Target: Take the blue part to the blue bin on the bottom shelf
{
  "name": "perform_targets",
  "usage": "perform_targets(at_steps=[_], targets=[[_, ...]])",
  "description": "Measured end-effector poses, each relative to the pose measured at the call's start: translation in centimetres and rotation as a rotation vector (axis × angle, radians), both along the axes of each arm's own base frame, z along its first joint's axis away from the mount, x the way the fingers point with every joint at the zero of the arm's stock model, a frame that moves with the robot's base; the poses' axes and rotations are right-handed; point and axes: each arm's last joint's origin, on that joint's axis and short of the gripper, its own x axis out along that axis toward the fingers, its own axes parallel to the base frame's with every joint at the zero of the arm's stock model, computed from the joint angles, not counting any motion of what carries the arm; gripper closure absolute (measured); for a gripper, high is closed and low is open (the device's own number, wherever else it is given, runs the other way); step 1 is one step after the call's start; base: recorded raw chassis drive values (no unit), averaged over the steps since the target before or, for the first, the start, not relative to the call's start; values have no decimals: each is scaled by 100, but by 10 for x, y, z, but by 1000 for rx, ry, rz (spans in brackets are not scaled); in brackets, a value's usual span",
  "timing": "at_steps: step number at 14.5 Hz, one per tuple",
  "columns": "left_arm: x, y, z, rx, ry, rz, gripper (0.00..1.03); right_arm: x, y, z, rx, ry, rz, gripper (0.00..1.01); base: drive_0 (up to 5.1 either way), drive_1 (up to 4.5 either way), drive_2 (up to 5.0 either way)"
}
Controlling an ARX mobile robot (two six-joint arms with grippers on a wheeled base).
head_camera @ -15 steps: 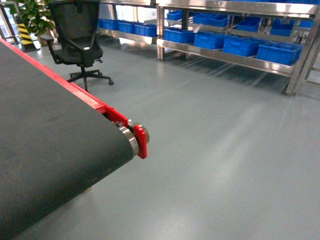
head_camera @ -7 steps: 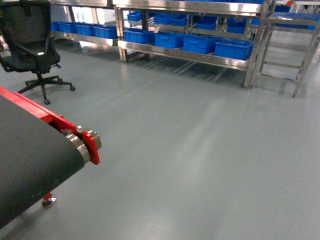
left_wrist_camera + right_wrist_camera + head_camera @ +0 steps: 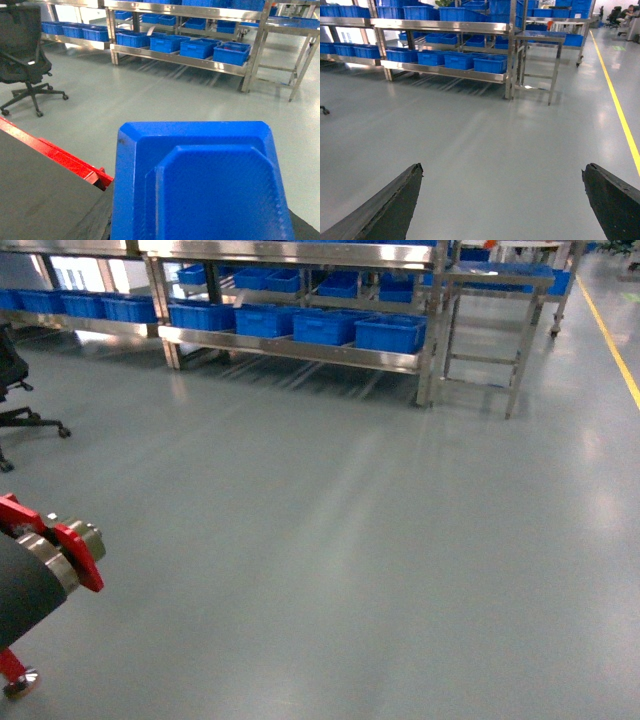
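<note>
A large blue part (image 3: 200, 180) fills the lower left wrist view, held up close to the camera. My left gripper (image 3: 200, 232) is shut on it, and only dark finger edges (image 3: 102, 222) show beside it. My right gripper (image 3: 502, 172) is open and holds nothing, with bare floor between its fingertips (image 3: 412, 175). The bottom shelf (image 3: 300, 350) runs along the far side of the head view and carries a row of blue bins (image 3: 390, 332). The left wrist view shows these blue bins (image 3: 231, 52) too, as does the right wrist view (image 3: 490, 63). Neither gripper shows in the head view.
The red end of a conveyor belt (image 3: 75, 550) sits at the lower left. An office chair base (image 3: 30, 420) is at the left edge. A steel frame table (image 3: 490, 340) stands right of the rack. A yellow floor line (image 3: 610, 330) runs along the right. Grey floor lies between me and the shelf.
The head view has swung right. The conveyor and chair have slid almost out at the left, and the rack's right end and the steel frame table have shifted toward the middle.
</note>
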Motion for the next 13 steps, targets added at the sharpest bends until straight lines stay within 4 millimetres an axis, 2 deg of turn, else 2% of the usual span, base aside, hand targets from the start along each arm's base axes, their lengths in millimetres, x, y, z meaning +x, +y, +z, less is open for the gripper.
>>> perform_targets(at_steps=[13], targets=[[0,0,0,0,0,-1,60,0,0,0,0,0,0,3,-160,-160,-160]])
